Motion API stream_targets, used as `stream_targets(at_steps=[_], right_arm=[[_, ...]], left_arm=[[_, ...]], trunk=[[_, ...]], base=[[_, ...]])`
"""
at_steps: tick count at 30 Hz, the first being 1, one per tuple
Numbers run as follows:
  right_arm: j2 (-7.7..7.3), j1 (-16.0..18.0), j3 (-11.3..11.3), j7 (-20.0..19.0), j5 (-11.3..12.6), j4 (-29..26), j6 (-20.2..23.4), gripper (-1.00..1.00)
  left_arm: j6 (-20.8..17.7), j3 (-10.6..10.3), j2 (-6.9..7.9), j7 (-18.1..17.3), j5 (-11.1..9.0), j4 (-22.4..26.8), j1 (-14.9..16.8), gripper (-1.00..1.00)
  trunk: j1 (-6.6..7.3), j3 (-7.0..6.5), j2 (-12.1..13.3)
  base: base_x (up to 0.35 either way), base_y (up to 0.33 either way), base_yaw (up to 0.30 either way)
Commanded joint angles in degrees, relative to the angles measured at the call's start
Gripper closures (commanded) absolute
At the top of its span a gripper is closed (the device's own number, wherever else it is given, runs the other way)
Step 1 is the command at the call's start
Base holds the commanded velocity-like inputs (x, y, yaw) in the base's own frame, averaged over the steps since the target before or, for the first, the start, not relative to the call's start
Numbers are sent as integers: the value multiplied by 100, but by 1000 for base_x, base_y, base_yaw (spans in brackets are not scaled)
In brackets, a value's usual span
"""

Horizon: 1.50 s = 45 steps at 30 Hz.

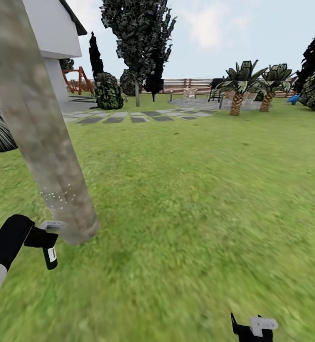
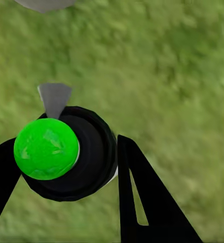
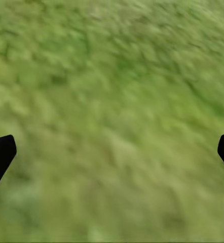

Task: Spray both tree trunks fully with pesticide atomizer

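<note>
The left end effector [image 1: 47,236] is sitting low at the left of the head view, and it is holding the atomizer [image 1: 50,255]. From the left wrist view, the two black fingers [image 2: 142,197] are pressing on both sides of the atomizer [image 2: 76,157] — a round black body with a bright green ball on top and a small grey nozzle poking out. The atomizer is hanging over the grass [image 2: 173,76].

A trunk [image 1: 39,128] is standing right beside the left end effector, thick and mottled grey-brown, leaning across the left side of the head view. Tiny white specks are showing low on the trunk, just above the atomizer's nozzle.

The right end effector [image 1: 252,328] is peeking in at the bottom of the head view, well apart from the trunk. In the right wrist view its fingertips [image 3: 0,154] are spread wide at the two edges, with nothing between them — just blurry lawn [image 3: 112,116] below.

Far back, dark conifers [image 1: 138,42], two short palms [image 1: 252,85], grey stepping stones [image 1: 129,117], a white house [image 1: 53,33] and a brown fence [image 1: 186,85] are showing.
</note>
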<state>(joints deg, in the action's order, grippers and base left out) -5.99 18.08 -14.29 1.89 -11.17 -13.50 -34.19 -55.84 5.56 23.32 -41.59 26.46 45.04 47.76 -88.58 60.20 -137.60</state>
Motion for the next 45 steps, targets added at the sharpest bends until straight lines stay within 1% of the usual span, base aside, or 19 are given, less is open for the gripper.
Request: stream_targets(at_steps=[1, 6, 7, 9, 10, 13, 14, 15, 17, 20, 22, 23, 25, 27, 28, 31, 35, 39, 45], right_arm=[[1, 5, -30, 19, -60, 5, -17, -100], [1, 3, -30, 17, -60, 5, -17, -100], [0, 6, -30, 18, -60, 5, -17, -100], [1, 5, -30, 16, -60, 5, -17, -100], [0, 4, -30, 15, -60, 5, -17, -100], [0, 3, -30, 13, -60, 5, -17, -100], [-4, 3, -30, 13, -60, 5, -17, -100], [-3, 4, -30, 14, -60, 5, -17, -100], [-6, 4, -30, 13, -60, 5, -17, -100], [-7, 3, -30, 14, -60, 5, -17, -100], [-7, 3, -30, 17, -60, 5, -16, -100], [-7, 3, -30, 19, -60, 5, -17, -100], [-7, 3, -30, 21, -60, 5, -17, -100], [-7, 4, -30, 21, -60, 5, -17, -100], [-6, 3, -30, 21, -60, 5, -17, -100], [-7, 5, -30, 21, -60, 5, -17, -100], [-7, 5, -30, 21, -60, 5, -17, -100], [-5, 5, -30, 21, -60, 5, -17, -100], [-7, 4, -30, 21, -60, 13, -17, -100]], left_arm=[[-11, 18, -3, -57, 61, -51, 3, 100], [10, 17, -3, 0, 69, -401, 1, 100], [14, 20, -3, 107, 65, -448, 1, 100], [40, 28, -18, 449, 35, -505, 2, 100], [95, 30, -31, 508, 29, -517, 0, 100], [428, 34, -171, 684, 9, -640, -2, 100], [530, 87, -277, 877, 3, -801, -1, 100], [647, 172, -344, 1059, 1, -862, 0, 100], [903, 429, -410, 1346, -14, -941, -3, 100], [982, 544, -430, 1428, -6, -995, 2, 100], [1008, 655, -423, 1445, -2, -1197, -1, 100], [1197, 819, -418, 1454, 6, -1394, 1, 100], [1534, 1044, -406, 1452, 7, -1513, -4, 100], [1700, 1270, -416, 1452, 5, -1599, -85, 100], [1730, 1323, -421, 1452, 2, -1597, -110, 100], [1763, 1364, -432, 1452, 1, -1605, -132, 100], [1769, 1364, -438, 1459, 8, -1635, -137, 100], [1770, 1352, -454, 1469, -1, -1646, -140, 100], [1770, 1358, -463, 1469, -3, -1630, -140, 100]], trunk=[[-2, 5, -2], [-2, 5, -2], [-2, 5, -2], [-2, 5, -2], [-2, 5, -2], [-2, 5, -2], [-2, 5, -2], [-2, 5, -2], [-2, 5, -2], [-2, 5, -2], [-2, 5, -2], [-2, 5, -2], [-2, 5, -2], [-2, 5, -2], [-2, 5, -2], [-2, 5, -2], [-2, 5, -2], [-2, 5, -2], [-2, 5, -2]], base=[[220, -49, 277], [58, -11, 277], [7, -1, 273], [2, 0, 184], [1, 0, 86], [0, 0, 26], [0, 0, 5], [0, 0, 2], [0, 0, 1], [33, -50, 0], [128, -199, 0], [146, -228, 0], [148, -236, 0], [147, -242, 81], [143, -246, 200], [141, -248, 252], [142, -249, 259], [152, -249, 45], [15, -270, 1]])
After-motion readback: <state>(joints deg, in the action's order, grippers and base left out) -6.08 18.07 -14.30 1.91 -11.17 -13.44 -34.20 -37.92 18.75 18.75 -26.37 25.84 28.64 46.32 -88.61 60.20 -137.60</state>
